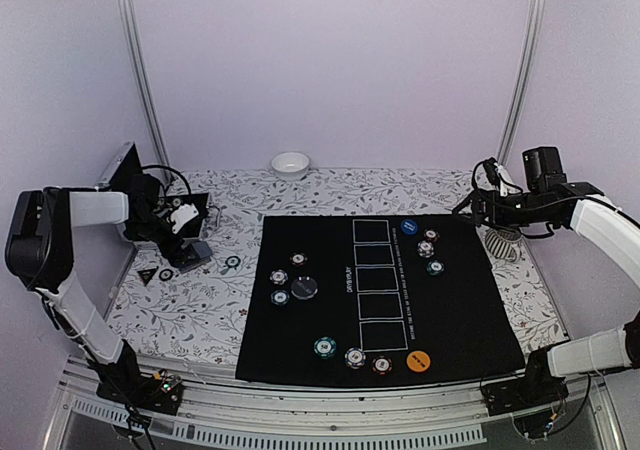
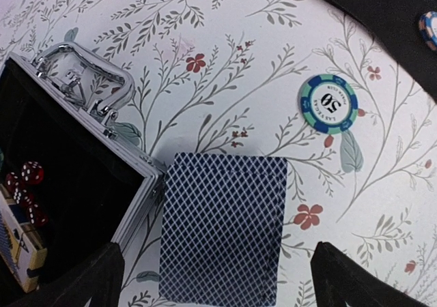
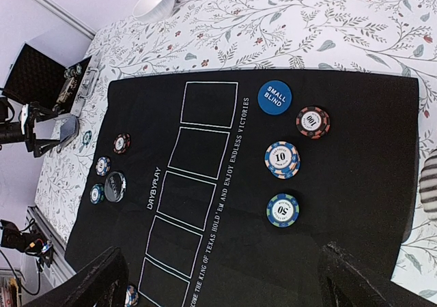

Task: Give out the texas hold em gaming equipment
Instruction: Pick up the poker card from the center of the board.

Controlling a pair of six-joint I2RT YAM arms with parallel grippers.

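While the chips [image 1: 354, 357] sit in three groups on the black mat [image 1: 470, 300], one by its left edge, one by its right edge and one along its near edge, the five white rectangles [image 1: 374, 269] down its middle are bare. So I judge dealing the cards to be the step in hand.

The playing cards [image 2: 222, 228] lie face down off the mat's left side, with a stray green chip [image 2: 328, 102] between them and the mat. I cannot tell how many cards are in the pile.

My left gripper [image 2: 218, 290] hangs right over the cards, spread wide and holding nothing, with its fingers [image 2: 89, 283] outside the pile's long edges. My right gripper [image 3: 232, 286] hangs above the mat's right edge, equally wide and empty.

Next I would lower the left gripper until the tips meet the surface beside the mat, then pinch across the pile. Cards that lie this flat may slip or fan apart.
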